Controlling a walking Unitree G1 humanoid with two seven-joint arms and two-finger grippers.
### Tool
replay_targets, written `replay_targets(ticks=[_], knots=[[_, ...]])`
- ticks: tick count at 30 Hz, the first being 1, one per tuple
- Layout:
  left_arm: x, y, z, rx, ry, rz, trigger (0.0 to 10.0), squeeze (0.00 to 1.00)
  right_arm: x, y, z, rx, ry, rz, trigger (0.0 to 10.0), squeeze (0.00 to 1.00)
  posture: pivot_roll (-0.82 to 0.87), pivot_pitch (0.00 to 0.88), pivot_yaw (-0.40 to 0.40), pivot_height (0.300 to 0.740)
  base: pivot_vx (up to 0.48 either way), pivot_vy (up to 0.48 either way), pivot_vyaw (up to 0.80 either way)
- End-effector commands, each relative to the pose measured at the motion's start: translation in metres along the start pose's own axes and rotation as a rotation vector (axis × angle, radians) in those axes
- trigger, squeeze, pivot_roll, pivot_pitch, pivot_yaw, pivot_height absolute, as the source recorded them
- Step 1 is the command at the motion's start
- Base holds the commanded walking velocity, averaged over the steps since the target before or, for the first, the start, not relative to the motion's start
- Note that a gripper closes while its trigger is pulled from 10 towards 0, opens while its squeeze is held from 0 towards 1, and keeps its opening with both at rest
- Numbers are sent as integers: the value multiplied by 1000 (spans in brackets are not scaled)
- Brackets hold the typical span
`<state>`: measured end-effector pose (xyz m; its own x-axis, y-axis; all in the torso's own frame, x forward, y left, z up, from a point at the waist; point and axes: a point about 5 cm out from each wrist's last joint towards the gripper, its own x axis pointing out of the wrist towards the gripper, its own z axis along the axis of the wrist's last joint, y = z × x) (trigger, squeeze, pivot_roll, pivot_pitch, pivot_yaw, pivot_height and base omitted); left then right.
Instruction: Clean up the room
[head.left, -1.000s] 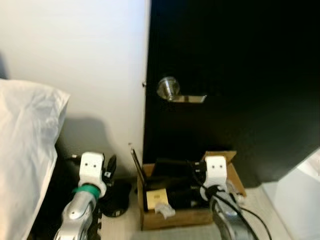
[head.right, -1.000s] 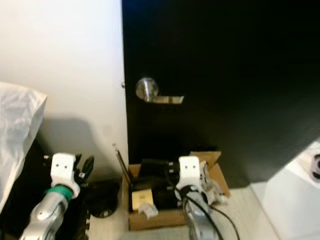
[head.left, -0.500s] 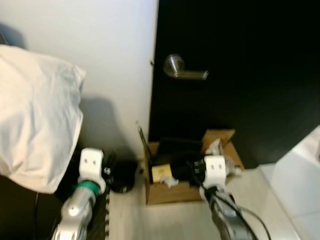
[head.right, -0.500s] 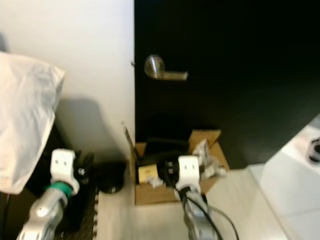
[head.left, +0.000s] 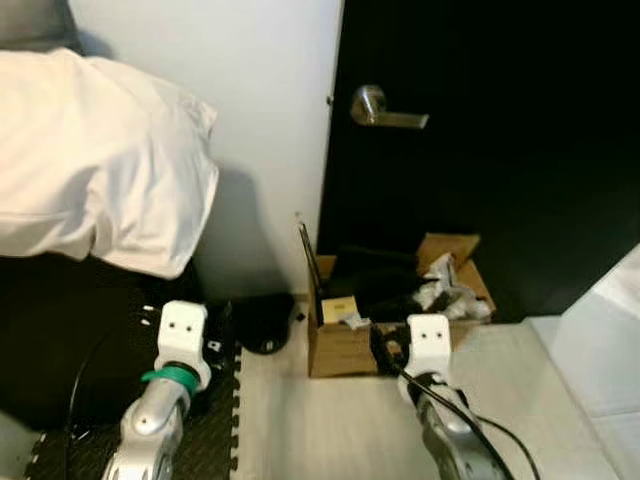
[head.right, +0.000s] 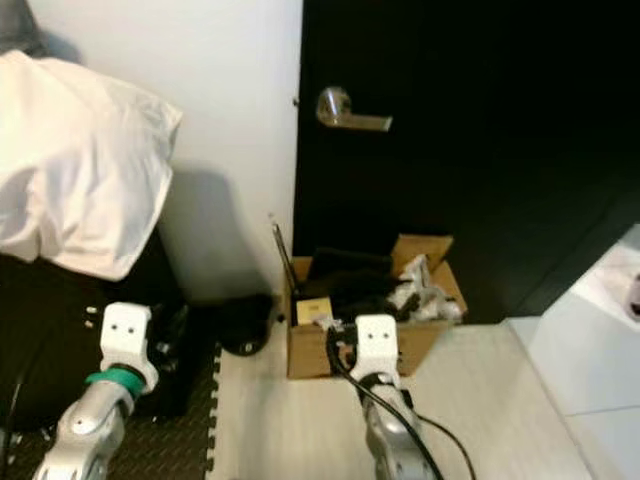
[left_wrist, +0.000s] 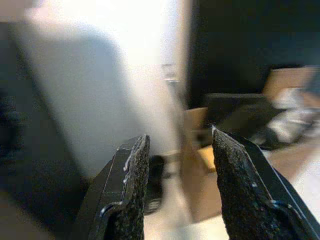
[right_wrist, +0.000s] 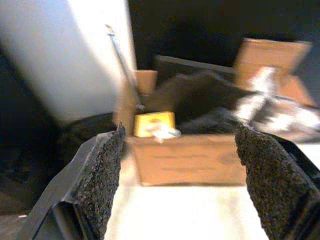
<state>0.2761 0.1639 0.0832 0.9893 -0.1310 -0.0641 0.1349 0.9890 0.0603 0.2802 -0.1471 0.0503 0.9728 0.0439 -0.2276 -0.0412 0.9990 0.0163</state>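
Standing open-topped against a black door (head.left: 480, 150), a cardboard box (head.left: 345, 345) is seen with its long side running left to right, stuffed with dark items and crumpled paper (head.left: 445, 290). Bare pale floor (head.left: 320, 430) lies nearer. Left gripper (left_wrist: 175, 185) and right gripper (right_wrist: 175, 175) are held open, empty. A white pillow (head.left: 90, 160) lies far left.

Wrist views blurred, prob. motion; head views soft, evenly lit.

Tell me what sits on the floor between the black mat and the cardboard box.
A small round black object against the wall, between the black mat and cardboard box, in the eye views.
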Motion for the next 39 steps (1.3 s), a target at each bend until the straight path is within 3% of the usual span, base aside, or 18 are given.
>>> replay_targets(ticks=[1, 19, 39], knots=[[-2, 5, -2, 9, 14, 10, 10000, 0, -3, 3, -6, 11, 23, -1, 10000, 0, 50, 0, 12, 740, -285, 0, 0], [-2, 5, -2, 12, 17, 5, 10000, 0, -3, 2, -8, 19, 27, -9, 10000, 0, 50, 0, 15, 740, -277, 0, 0], [0, 3, -2, 18, 27, -2, 10000, 0, -3, 1, -8, 22, 26, -18, 10000, 0, 51, 0, 20, 740, 0, 0, 0]])
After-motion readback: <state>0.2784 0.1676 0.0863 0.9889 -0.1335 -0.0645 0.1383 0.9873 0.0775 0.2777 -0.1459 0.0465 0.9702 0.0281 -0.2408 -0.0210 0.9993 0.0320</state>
